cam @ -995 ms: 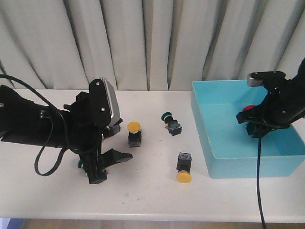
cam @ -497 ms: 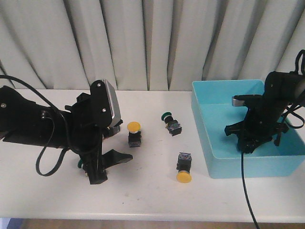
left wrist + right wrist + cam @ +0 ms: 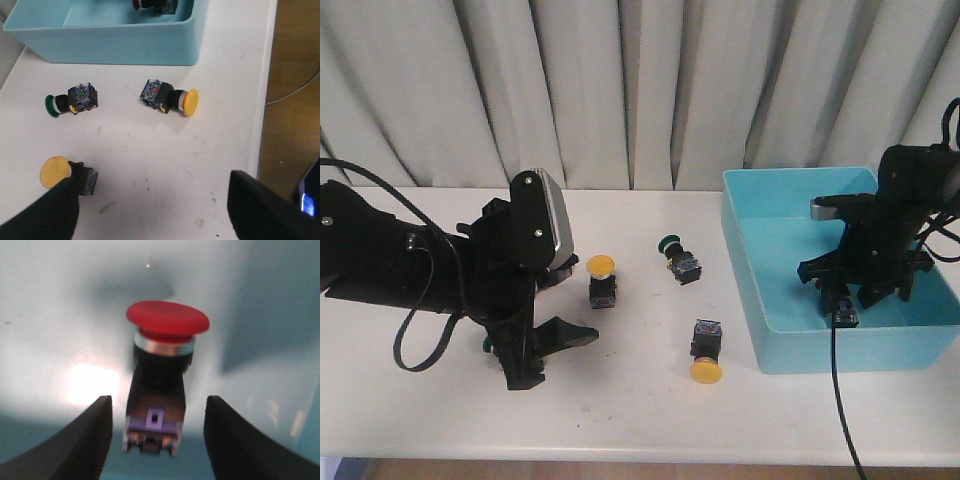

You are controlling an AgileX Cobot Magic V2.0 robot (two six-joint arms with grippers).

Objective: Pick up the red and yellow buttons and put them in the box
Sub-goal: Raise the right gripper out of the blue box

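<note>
The turquoise box point(image 3: 772, 330) stands at the right of the table. My right gripper point(image 3: 847, 298) is low inside it, jaws open. In the right wrist view a red button point(image 3: 165, 340) lies between the open fingers point(image 3: 85, 440) with a gap on each side, over the box floor point(image 3: 60, 300). One yellow button point(image 3: 602, 278) lies near my left gripper point(image 3: 535, 355), which is open and empty well above the table. A second yellow button point(image 3: 706, 355) lies to the left of the box. Both also show in the left wrist view, one point(image 3: 62, 174) near a finger, the other point(image 3: 172, 98) nearer the box point(image 3: 120, 47).
A green button point(image 3: 678, 256) lies between the yellow ones, also in the left wrist view point(image 3: 70, 101). Another green cap point(image 3: 490, 345) peeks out under my left arm. Grey curtains hang behind the table. The front table edge point(image 3: 262, 100) runs beside the left fingers.
My right gripper has come down into the box with the red button and opened; the button now sits free between its fingers. My left arm has barely moved.
</note>
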